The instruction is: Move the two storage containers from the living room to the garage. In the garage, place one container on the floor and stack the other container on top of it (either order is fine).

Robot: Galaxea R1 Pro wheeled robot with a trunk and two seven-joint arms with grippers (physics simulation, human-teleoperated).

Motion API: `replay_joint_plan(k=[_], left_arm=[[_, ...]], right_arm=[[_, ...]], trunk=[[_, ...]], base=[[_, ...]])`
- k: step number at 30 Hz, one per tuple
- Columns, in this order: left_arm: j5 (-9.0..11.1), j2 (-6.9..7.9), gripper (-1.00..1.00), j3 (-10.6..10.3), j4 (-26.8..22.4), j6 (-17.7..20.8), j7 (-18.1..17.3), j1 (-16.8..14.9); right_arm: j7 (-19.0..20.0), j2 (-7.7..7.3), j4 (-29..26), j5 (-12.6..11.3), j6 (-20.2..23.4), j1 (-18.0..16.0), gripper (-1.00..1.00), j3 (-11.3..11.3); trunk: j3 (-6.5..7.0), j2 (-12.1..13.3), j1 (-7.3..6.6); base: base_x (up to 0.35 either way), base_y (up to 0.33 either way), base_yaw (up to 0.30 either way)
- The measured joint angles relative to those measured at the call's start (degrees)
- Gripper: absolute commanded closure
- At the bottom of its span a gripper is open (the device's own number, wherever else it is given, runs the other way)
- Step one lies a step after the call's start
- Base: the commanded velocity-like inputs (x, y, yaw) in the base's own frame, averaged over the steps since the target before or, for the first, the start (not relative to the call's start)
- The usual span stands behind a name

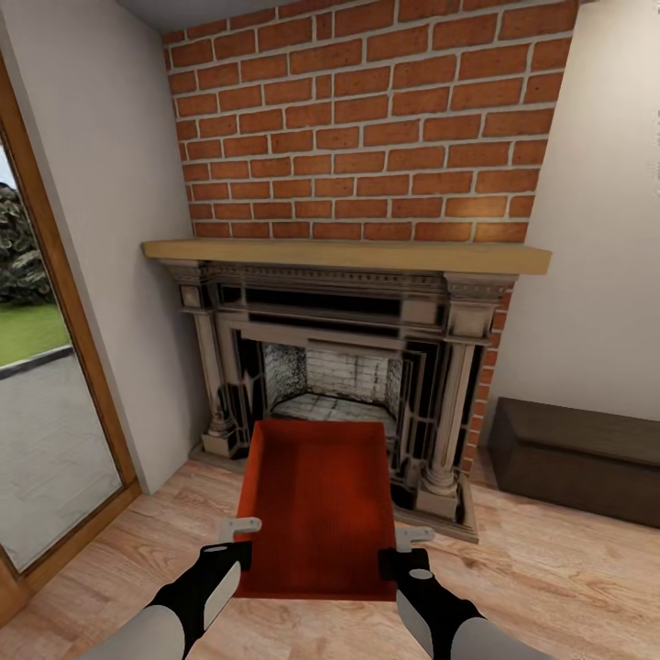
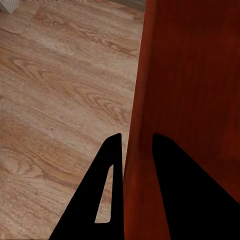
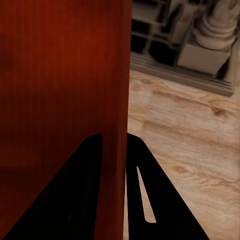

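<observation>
One storage container [image 1: 316,509] is recorded at lower centre of the head view, held off the light wood-plank floor [image 1: 550,577] in front of the fireplace [image 1: 344,367]. Form: rectangular, open-topped, straight smooth walls; colour: red-orange, plain, with a faint fine ribbing on the inner base. Its long axis runs away from the camera toward the hearth.

Left gripper [image 1: 240,539]: closed onto the container's left wall near the near corner; in the left wrist view the two dark fingers [image 2: 107,195] are seen straddling the wall edge, one each side, narrowly parted by the wall's thickness.

Right gripper [image 1: 411,548]: likewise clamped on the right wall; in the right wrist view the wall is pinched between the black fingers [image 3: 150,195].

Surroundings, listed by material:
- Fireplace surround: ornate carved stone, pale grey with dark panels, columns on moulded bases, whitish brick firebox.
- Mantel shelf [image 1: 348,255]: pale wood, flat slab.
- Chimney breast [image 1: 367,119]: red brick, light mortar, upper centre.
- Bench [image 1: 577,458]: dark brown, boxy, lower right.
- Glazed door [image 1: 46,385]: wood-framed, left edge.
- Walls: plain beige.
</observation>
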Motion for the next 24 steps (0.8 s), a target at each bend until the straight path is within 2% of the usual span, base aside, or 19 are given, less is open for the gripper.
replay_joint_plan(k=[9, 24], left_arm=[[0.3, 0.12, 1.00, -0.2, 0.0, -0.2, -0.1, 0.0], [0.5, 0.17, 1.00, -0.4, 0.0, -0.5, -0.1, 0.0]], right_arm=[[-0.4, 0.07, 0.0, -0.4, -0.1, 0.0, 1.00, 0.5], [-0.4, 0.09, 0.0, -0.3, -0.5, 0.0, 1.00, 0.5]], trunk=[[0.00, 0.0, 0.00], [0.00, 0.0, 0.00]], base=[[0.000, 0.000, -0.226], [0.000, 0.000, -0.286]])
